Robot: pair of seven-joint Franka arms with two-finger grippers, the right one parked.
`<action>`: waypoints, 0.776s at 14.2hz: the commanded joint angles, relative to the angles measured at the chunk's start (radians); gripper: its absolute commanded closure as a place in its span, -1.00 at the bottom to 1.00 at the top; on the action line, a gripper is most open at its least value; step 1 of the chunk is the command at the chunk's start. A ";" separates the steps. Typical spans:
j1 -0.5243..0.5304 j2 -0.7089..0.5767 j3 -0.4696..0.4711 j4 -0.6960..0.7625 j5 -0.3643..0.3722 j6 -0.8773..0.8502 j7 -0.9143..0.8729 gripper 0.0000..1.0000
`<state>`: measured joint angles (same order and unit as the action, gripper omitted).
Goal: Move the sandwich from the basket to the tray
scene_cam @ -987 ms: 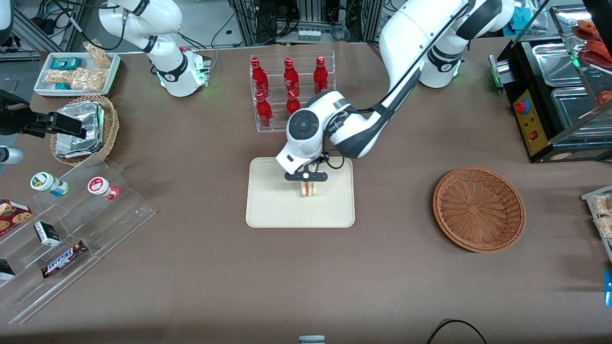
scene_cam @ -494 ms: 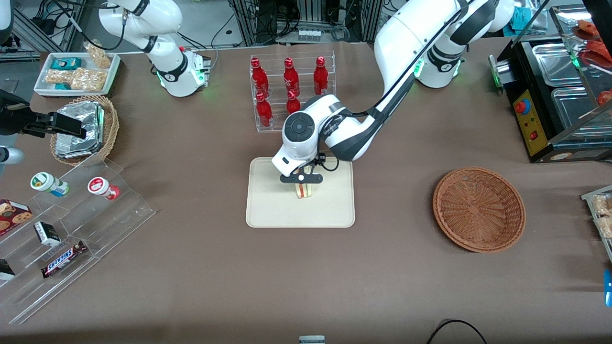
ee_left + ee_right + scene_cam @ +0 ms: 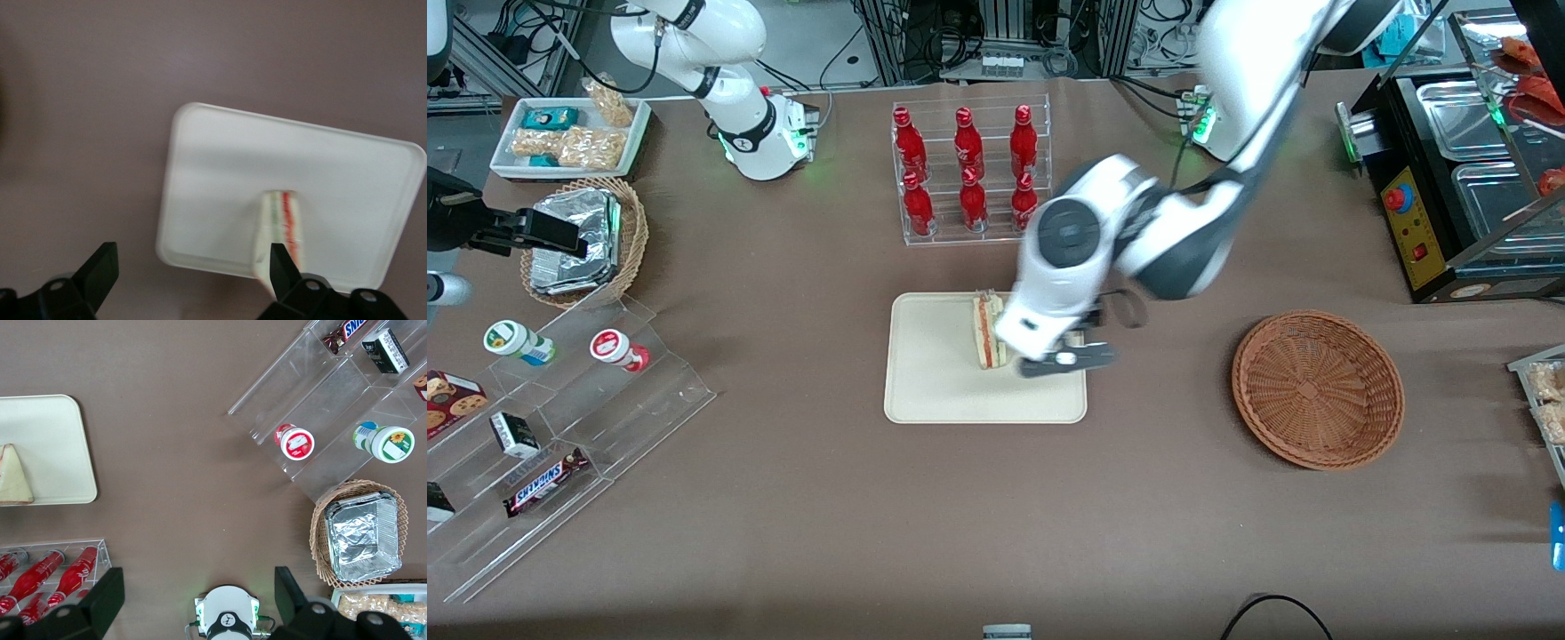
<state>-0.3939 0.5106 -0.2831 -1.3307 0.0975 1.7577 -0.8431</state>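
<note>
The sandwich (image 3: 987, 331) stands on its edge on the cream tray (image 3: 934, 382), its red filling stripe facing up. My left gripper (image 3: 1067, 360) hangs open above the tray's edge on the side toward the reddish-brown basket (image 3: 1318, 388), which holds nothing. Seen from the left wrist, the gripper (image 3: 192, 270) has its fingers spread wide with nothing between them. The sandwich (image 3: 283, 220) stands apart below one fingertip (image 3: 283, 263) on the tray (image 3: 220, 167). From the right wrist, the sandwich (image 3: 13, 477) rests on the tray (image 3: 47, 440).
A clear rack of red bottles (image 3: 969, 173) stands farther from the camera than the tray. Toward the parked arm's end are a tan basket of foil packets (image 3: 587, 240), a white snack tray (image 3: 569, 133) and a stepped acrylic shelf (image 3: 560, 427). A food warmer (image 3: 1467, 178) sits toward the working arm's end.
The gripper has let go of the sandwich, opened, risen and swung toward the basket. The sandwich stays standing on the tray.
</note>
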 commanded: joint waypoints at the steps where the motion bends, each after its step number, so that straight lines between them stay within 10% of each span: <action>1: 0.139 -0.154 -0.007 -0.055 -0.007 -0.182 0.125 -1.00; 7: 0.453 -0.329 -0.007 -0.050 -0.009 -0.477 0.554 -1.00; 11: 0.461 -0.356 -0.010 -0.023 0.005 -0.523 0.573 -1.00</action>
<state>0.0804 0.1731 -0.2790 -1.3451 0.0952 1.2390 -0.2642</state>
